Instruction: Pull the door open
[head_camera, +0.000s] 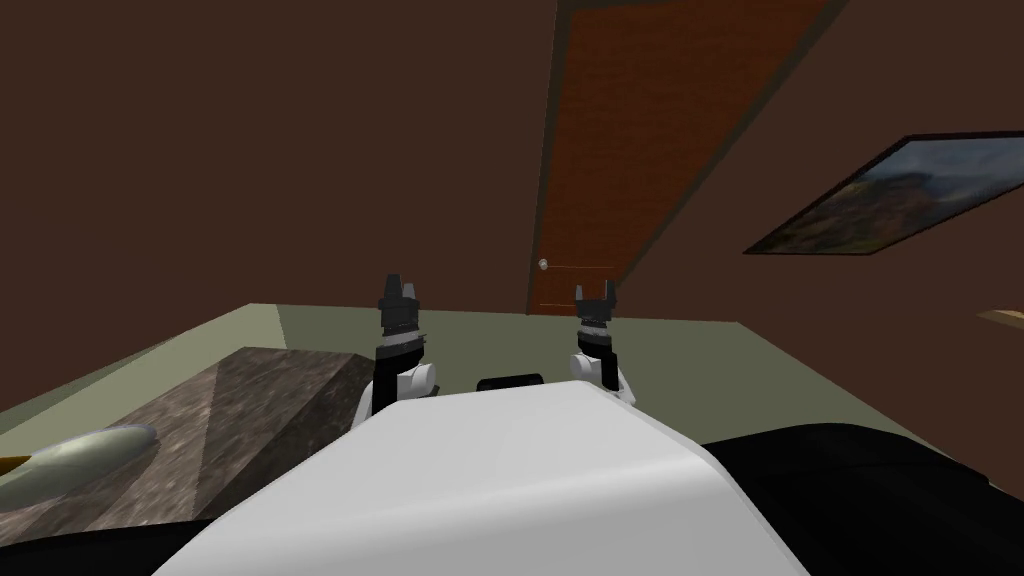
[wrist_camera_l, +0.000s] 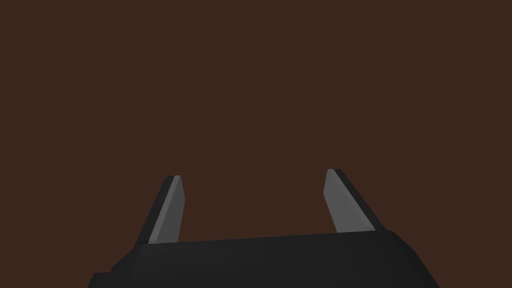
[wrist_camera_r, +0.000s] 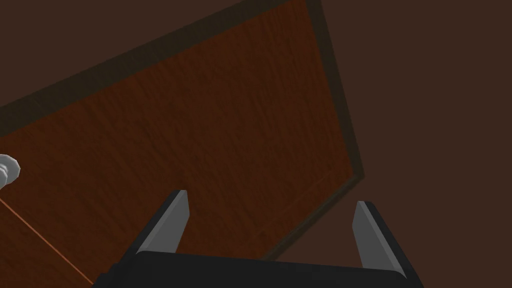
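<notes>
A reddish-brown wooden door (head_camera: 640, 150) stands shut in a dark frame in the brown wall ahead. Its small pale round knob (head_camera: 543, 264) sits at the door's left edge, low down. In the right wrist view the door (wrist_camera_r: 200, 135) lies ahead and the knob (wrist_camera_r: 7, 170) shows at the picture's edge, well off to one side of the fingers. My right gripper (head_camera: 594, 296) (wrist_camera_r: 270, 207) is open and empty, held short of the door, right of the knob. My left gripper (head_camera: 397, 292) (wrist_camera_l: 252, 182) is open too, facing the plain brown wall.
A grey stone-patterned block (head_camera: 240, 420) lies low on my left with a pale rounded object (head_camera: 80, 460) on it. A framed landscape picture (head_camera: 890, 195) hangs on the right wall. Olive floor (head_camera: 700, 350) stretches to the door.
</notes>
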